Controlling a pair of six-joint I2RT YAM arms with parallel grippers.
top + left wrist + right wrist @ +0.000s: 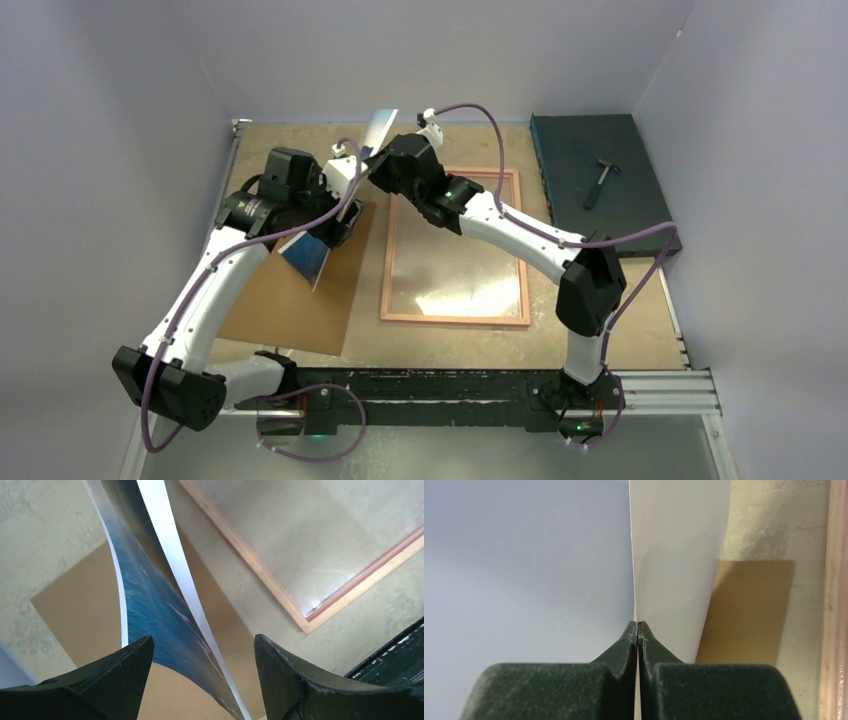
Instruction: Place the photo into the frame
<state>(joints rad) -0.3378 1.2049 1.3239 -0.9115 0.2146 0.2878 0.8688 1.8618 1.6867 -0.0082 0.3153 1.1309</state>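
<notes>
Status: photo [310, 258] aloft, frame [455, 319] empty.
The right pincer [637, 625] pinches its edge; left pincer [202, 645] stands open astride it.

See photo [308, 258] aloft on edge, twisted, blue print one side, white back other. See frame [455, 320] flat on table [450, 346] alongside, pane glaring.
</notes>
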